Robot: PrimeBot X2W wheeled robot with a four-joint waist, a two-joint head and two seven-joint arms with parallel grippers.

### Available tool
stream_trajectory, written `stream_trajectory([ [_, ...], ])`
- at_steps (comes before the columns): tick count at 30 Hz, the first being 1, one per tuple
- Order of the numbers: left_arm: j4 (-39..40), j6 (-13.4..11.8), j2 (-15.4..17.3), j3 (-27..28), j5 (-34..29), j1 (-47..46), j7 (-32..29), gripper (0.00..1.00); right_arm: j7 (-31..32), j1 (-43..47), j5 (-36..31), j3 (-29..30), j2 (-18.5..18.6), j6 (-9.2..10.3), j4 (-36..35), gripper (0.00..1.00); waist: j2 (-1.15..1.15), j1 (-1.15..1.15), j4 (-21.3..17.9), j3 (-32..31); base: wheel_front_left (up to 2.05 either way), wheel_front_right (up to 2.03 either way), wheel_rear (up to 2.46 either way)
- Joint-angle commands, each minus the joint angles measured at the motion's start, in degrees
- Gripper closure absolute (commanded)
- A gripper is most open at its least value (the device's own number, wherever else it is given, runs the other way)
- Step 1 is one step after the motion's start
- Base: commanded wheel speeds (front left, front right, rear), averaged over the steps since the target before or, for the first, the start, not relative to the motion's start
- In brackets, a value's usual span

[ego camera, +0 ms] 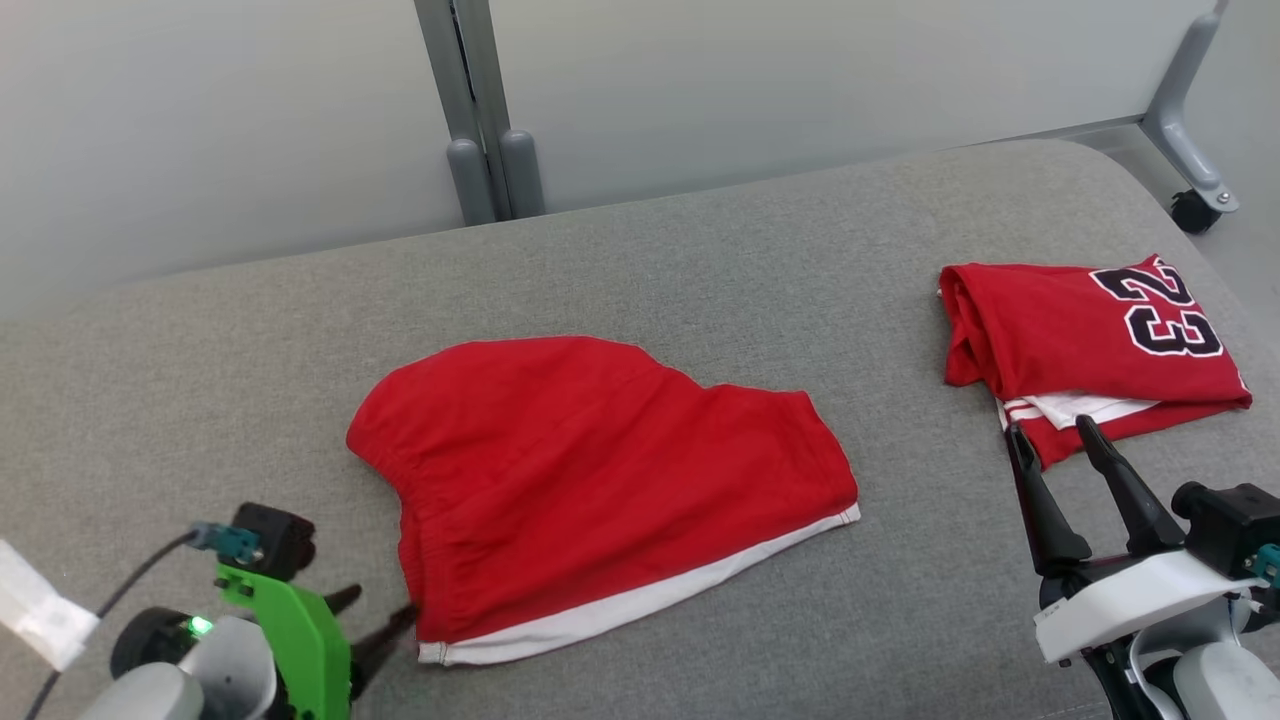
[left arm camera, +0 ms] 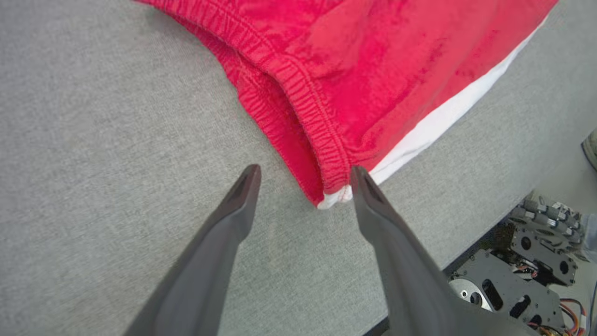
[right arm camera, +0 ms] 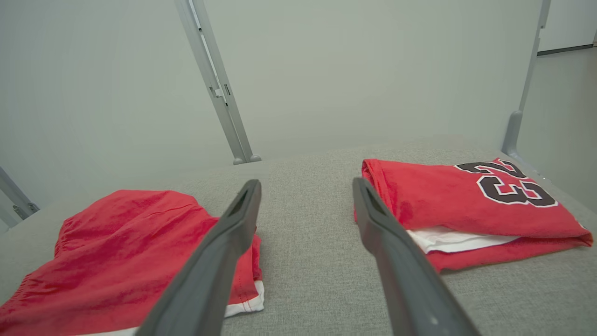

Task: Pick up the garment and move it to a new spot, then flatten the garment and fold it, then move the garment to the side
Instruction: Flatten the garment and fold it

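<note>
Folded jersey [ego camera: 1080, 330] on grey cushion [ego camera: 700, 250]

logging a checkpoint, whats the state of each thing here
shorts, folded double, flat on the cushion, not gripped
jersey, folded, lying at the right
left tool, open, astride the shorts' waistband corner
right tool, open, empty, by the jersey

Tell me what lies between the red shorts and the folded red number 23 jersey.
Bare grey fabric surface lies between the white-hemmed red shorts and the folded red jersey, per the head view.
</note>
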State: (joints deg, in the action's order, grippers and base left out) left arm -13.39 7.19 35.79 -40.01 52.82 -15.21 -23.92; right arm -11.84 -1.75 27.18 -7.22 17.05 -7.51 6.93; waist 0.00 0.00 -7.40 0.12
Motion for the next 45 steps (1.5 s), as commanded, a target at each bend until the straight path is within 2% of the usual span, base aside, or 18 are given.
stream_trajectory([
  [1,1.21,-0.96,1.4,1.66,0.08,1.08,1.82,0.0,-0.01,0.48,-0.14,0.18,0.12,0.04,-0.11,0.0,0.0,0.0,0.4,-0.34,0.0,0.0,0.0],
  [4,4.85,-4.36,3.86,5.74,-1.49,1.84,7.45,0.0,-0.31,0.87,-0.3,0.31,0.03,0.04,-0.57,0.0,0.0,0.0,0.98,-0.87,0.0,0.0,0.0],
  [8,9.96,-12.24,5.3,11.43,-6.34,4.29,18.81,0.0,-1.03,1.63,-0.68,0.85,-0.53,0.04,-1.28,0.0,0.0,0.0,1.72,-1.59,0.0,0.0,0.0],
  [10,12.55,-15.79,3.64,14.03,-7.42,5.89,25.02,0.0,-1.4,1.92,-0.93,1.21,-0.87,0.04,-1.43,0.0,0.0,0.0,2.18,-1.93,0.0,0.0,0.0],
  [13,14.16,-19.15,1.72,16.04,-9.04,8.75,31.9,0.0,-1.77,2.71,-1.1,1.31,-1.18,0.05,-1.38,0.0,0.0,0.0,2.66,-2.33,0.0,0.0,0.0],
  [18,15.16,-22.59,-4.37,18.69,-11.11,13.34,38.58,0.0,-2.39,4.2,-0.17,1.69,-1.97,0.05,-1.19,0.0,0.0,0.0,3.36,-2.81,0.0,0.0,0.0],
  [21,15.15,-22.66,-7.78,20.09,-14.1,15.92,39.18,0.0,-2.56,5.34,-0.16,2.1,-2.5,0.05,-1.0,0.0,0.0,0.0,3.61,-2.97,0.0,0.0,0.0],
  [28,14.21,-17.9,-15.02,23.95,-20.79,20.11,39.11,0.0,-2.59,5.62,-1.24,1.93,-1.76,0.05,-0.86,0.0,0.0,0.0,3.59,-3.17,0.0,0.0,0.0],
  [34,12.76,-14.28,-17.87,26.85,-24.31,20.28,39.11,0.0,-1.97,4.22,-1.56,1.36,-1.44,0.05,-1.26,0.0,0.0,0.0,3.45,-2.91,0.0,0.0,0.0],
  [45,10.5,-10.24,-21.11,30.34,-27.99,19.57,39.12,0.0,-1.73,3.62,-1.41,0.46,-1.17,0.05,-0.81,0.0,0.0,0.0,3.74,-1.98,0.0,0.0,0.0],
])
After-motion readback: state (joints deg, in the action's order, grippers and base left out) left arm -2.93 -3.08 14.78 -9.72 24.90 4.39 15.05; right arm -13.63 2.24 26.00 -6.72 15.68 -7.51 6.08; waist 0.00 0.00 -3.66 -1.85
